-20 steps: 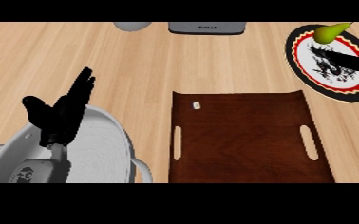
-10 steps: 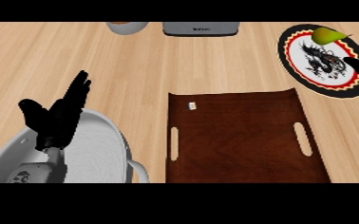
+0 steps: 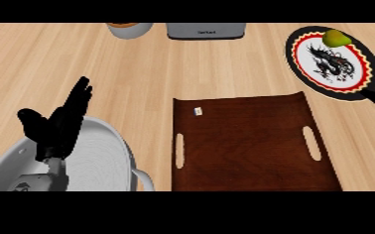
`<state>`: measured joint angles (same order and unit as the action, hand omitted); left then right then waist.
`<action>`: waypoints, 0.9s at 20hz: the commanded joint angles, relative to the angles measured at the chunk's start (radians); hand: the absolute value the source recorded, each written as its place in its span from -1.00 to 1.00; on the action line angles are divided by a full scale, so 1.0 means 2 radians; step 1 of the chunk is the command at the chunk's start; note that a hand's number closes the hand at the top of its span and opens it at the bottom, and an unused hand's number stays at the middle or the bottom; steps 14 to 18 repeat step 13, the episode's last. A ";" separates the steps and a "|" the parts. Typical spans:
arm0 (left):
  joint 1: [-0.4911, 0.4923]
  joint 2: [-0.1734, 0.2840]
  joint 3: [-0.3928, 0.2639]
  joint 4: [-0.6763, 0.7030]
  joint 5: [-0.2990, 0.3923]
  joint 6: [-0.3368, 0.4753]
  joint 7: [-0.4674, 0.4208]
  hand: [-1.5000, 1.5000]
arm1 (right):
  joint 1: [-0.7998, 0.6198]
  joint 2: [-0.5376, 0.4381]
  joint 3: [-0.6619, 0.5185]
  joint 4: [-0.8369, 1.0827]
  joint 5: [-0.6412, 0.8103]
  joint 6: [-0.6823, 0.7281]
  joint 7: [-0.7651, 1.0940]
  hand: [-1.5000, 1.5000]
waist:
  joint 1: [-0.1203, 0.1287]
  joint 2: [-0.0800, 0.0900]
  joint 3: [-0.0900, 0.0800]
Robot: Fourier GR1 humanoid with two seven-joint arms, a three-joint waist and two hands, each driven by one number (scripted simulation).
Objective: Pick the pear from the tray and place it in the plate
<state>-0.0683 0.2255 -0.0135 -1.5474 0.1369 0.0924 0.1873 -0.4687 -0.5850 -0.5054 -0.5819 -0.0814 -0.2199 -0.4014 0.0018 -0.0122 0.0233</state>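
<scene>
Counter (image 3: 147, 74): bare wood spans the middle, between the far-edge items and the tray (image 3: 249, 144), open to passage from left to right. Tray: flat, dark, nothing standing on it but a small white tag (image 3: 198, 111) near its far left corner. Far edge: a bowl (image 3: 130, 29) and a grey appliance (image 3: 206, 30) stand side by side, apart. Far right: the plate (image 3: 330, 64), with a pear (image 3: 336, 38) on its far rim; its centre is uncovered. A strip of wood separates plate and tray. Lower left: the left hand (image 3: 58, 126), fingers straight, with its grey forearm (image 3: 73, 158) occupying that corner.
</scene>
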 commanded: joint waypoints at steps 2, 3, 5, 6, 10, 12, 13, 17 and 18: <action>0.037 -0.048 -0.047 0.049 0.000 -0.004 0.021 0.00 | 0.045 -0.009 0.006 0.002 0.004 0.041 -0.035 -1.00 | -0.011 0.008 -0.011; 0.065 -0.050 -0.049 0.035 -0.004 -0.002 0.008 0.00 | 0.042 0.005 0.012 0.002 0.008 0.026 -0.029 -1.00 | -0.003 0.007 -0.012; 0.051 -0.038 -0.036 0.034 0.002 -0.006 0.023 0.00 | 0.059 -0.007 0.014 0.008 0.011 0.042 -0.039 -1.00 | -0.004 0.007 -0.011; 0.028 -0.022 -0.010 0.056 0.018 -0.017 0.028 0.00 | 0.063 -0.020 0.014 0.003 0.014 0.045 -0.035 -1.00 | -0.009 0.008 -0.012; 0.054 -0.033 -0.030 0.036 0.011 -0.020 0.027 0.00 | 0.073 0.004 0.022 -0.014 0.016 0.029 -0.036 -1.00 | -0.006 0.005 -0.012; 0.049 -0.046 -0.036 0.039 -0.003 -0.004 0.022 0.00 | 0.091 0.015 0.021 -0.015 0.014 0.027 -0.046 -1.00 | -0.009 0.006 -0.012; 0.055 -0.044 -0.035 0.032 0.002 -0.009 0.026 0.00 | 0.091 0.016 0.021 -0.019 0.012 0.028 -0.046 -1.00 | -0.007 0.005 -0.012; 0.055 -0.044 -0.035 0.032 0.002 -0.009 0.026 0.00 | 0.091 0.016 0.021 -0.019 0.012 0.028 -0.046 -1.00 | -0.007 0.005 -0.012; 0.055 -0.044 -0.035 0.032 0.002 -0.009 0.026 0.00 | 0.091 0.016 0.021 -0.019 0.012 0.028 -0.046 -1.00 | -0.007 0.005 -0.012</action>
